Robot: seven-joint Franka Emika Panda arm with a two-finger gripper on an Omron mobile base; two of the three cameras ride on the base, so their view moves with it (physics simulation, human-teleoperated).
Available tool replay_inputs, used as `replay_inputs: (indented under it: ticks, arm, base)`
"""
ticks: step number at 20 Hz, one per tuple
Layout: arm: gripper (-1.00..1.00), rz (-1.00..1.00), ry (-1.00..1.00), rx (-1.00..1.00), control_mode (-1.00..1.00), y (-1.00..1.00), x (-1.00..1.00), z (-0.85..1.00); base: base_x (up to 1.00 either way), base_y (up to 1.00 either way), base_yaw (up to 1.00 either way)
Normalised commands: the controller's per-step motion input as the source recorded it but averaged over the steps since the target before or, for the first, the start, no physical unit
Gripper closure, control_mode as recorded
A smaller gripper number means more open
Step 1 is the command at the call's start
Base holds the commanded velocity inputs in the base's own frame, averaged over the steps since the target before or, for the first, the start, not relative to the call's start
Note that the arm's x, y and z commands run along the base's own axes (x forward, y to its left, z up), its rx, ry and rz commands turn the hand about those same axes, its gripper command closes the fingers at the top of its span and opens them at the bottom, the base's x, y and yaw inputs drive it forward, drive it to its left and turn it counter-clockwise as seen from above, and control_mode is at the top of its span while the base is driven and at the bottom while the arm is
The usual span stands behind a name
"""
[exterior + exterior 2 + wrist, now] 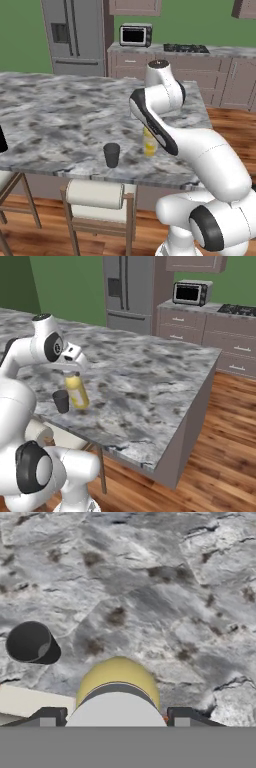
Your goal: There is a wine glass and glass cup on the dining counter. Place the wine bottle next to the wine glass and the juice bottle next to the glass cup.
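standing the juice bottle [77, 391] just beside the glass cup [61, 401]: gripper [116, 714] seemingly clasps its cap; release straight upward, avoiding the cup.

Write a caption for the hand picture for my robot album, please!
Looking down: the gripper straddles the juice bottle held just above the dining counter, the glass cup close beside.
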Motion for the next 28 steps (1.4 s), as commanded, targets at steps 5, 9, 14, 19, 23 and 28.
replay_inputs:
  ticks: [5,9,14,19,23,28]
  arm:
    - [1.00,-0.17,0.00,0.06,-1.00,0.31,0.10,-0.19]
    - [1.00,-0.18,0.00,0.11,-1.00,0.16,0.02,-0.21]
    - [1.00,-0.18,0.00,0.10,-1.00,0.12,0.01,-0.24]
    - [1.00,-0.16,0.00,0.06,-1.00,0.08,0.12,-0.26]
    - [1.00,-0.14,0.00,0.02,-1.00,0.04,0.23,-0.27]
    - [1.00,-0.13,0.00,0.00,-1.00,0.02,0.29,-0.28]
  base:
    - [0.00,0.00,0.00]
    - [0.00,0.00,0.00]
    - [0.00,0.00,0.00]
    - [0.00,0.00,0.00]
    - [0.00,0.00,0.00]
    - [0.00,0.00,0.00]
